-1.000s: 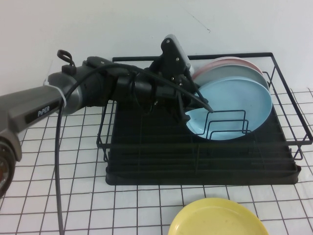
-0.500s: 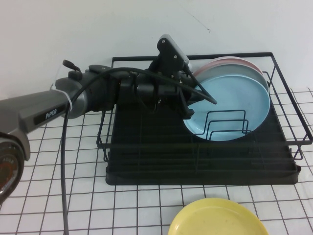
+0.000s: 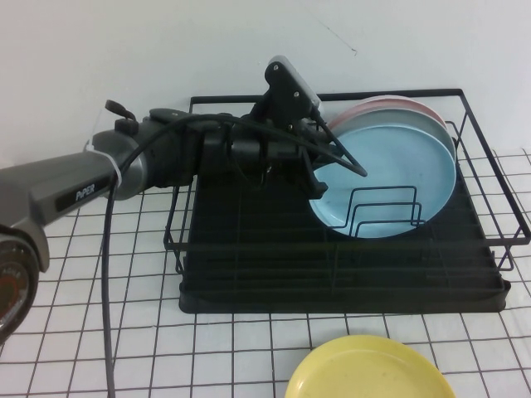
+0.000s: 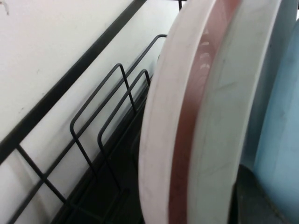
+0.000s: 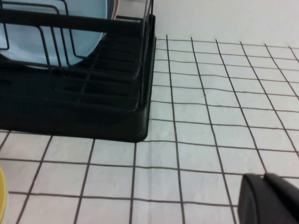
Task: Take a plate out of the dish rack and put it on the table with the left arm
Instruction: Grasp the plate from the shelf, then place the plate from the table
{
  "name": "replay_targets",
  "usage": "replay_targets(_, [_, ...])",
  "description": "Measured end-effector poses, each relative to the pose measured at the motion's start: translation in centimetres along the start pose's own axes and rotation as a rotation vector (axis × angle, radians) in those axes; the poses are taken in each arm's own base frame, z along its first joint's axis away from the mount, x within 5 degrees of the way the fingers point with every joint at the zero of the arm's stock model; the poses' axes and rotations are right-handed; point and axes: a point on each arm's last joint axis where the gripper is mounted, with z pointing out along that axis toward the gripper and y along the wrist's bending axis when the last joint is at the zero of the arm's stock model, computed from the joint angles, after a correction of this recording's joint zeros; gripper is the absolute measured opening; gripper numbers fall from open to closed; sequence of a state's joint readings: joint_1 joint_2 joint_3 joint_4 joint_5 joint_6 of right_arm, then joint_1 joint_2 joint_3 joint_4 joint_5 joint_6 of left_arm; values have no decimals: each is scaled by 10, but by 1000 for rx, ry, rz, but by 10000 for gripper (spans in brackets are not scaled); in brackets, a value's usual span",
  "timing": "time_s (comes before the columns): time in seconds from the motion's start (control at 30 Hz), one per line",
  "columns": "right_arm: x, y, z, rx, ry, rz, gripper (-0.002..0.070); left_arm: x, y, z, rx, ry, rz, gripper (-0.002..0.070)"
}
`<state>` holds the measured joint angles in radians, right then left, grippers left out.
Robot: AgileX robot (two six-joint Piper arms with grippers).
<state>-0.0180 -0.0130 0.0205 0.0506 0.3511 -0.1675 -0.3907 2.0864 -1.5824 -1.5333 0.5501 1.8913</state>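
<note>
Glaze on the plate (image 3: 390, 178) suggests a stiff, slippery, breakable thing of moderate weight; it is judged best taken at the raised rim, where a pinch across the thin edge can bite, rather than on the smooth face; a firm hold is advised, since a glossy rim may slide when lifted clear of the wires. The plate is seen standing on edge in the dish rack (image 3: 348, 274), leaning against a grey-white plate (image 3: 431, 124) and a pink plate (image 3: 390, 103) behind it, with wire dividers in front. The left gripper (image 3: 319, 178) is placed at the plate's left rim, inside the rack; its jaws are at that edge, one finger lying across the blue face and the other at the near side, though whether they are pressing cannot be told. The right gripper (image 5: 268, 198) is parked low over the worktop (image 5: 210, 116) beside the rack; its jaws are shut and empty. A yellow plate (image 3: 369, 369) lies on the worktop in front.
</note>
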Motion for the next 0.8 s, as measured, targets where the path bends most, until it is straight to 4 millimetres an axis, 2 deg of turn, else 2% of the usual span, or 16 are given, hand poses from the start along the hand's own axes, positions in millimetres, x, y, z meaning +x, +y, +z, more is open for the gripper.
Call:
replay_targets(0.13, [0,0,0,0,0,0,-1,-14,-1,-10,-12,-10,13,77])
replay_targets(0.5, [0,0,0,0,0,0,-1,-78,-12,-65,-66,-37,83,77])
replay_targets(0.67, [0,0,0,0,0,0,-1,-107,-30,-99,-20,-38,3,57])
replay_targets(0.8, [0,0,0,0,0,0,-1,-123,-44,-128,1,14,-53,57])
